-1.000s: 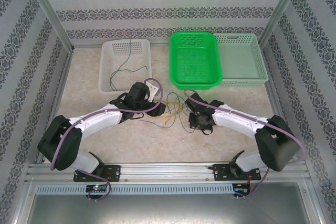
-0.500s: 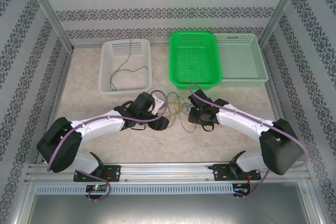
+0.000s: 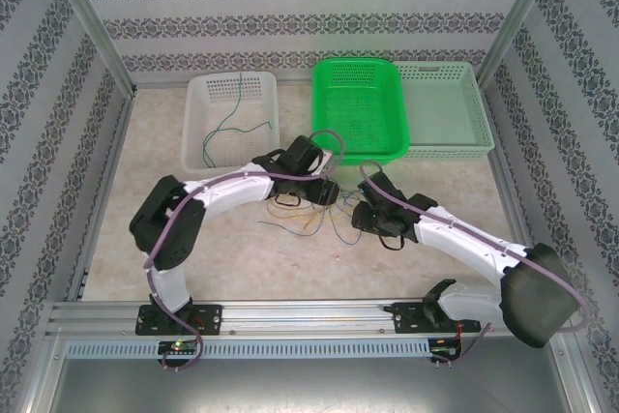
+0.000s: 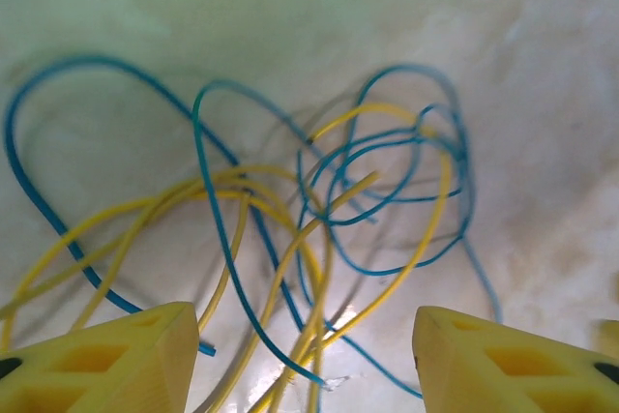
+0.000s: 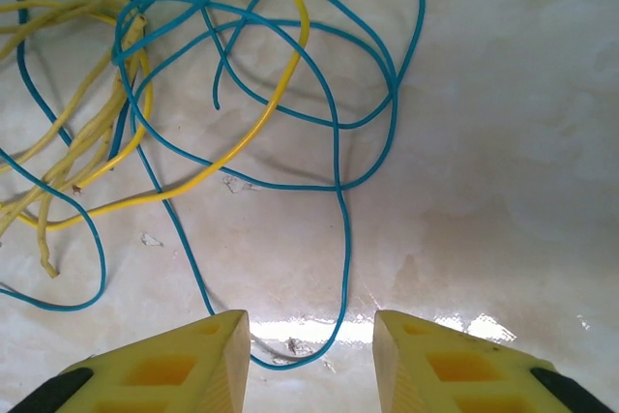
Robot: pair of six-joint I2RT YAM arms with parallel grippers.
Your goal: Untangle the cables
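The cables (image 3: pixel 308 220) lie in a loose tangle of yellow, blue and green strands on the table between the two arms. My left gripper (image 3: pixel 327 192) hangs over the tangle's far side. In the left wrist view it (image 4: pixel 305 365) is open, with yellow strands (image 4: pixel 198 186) and blue strands (image 4: pixel 198 142) lying on the table between its fingers. My right gripper (image 3: pixel 363 220) sits at the tangle's right edge. The right wrist view shows it (image 5: pixel 309 350) open, a blue loop (image 5: pixel 338 229) running between the fingers unclamped, and yellow strands (image 5: pixel 147 94) to the left.
A white basket (image 3: pixel 198 132) at the back left holds one green cable (image 3: pixel 230 123). A bright green basket (image 3: pixel 358 108) and a pale green basket (image 3: pixel 450 113) stand side by side at the back right. Patterned walls and metal rails enclose the table.
My left arm has swung right and farther back, bringing its gripper over the tangle. My right gripper has opened wider and stayed near the tangle's right edge.
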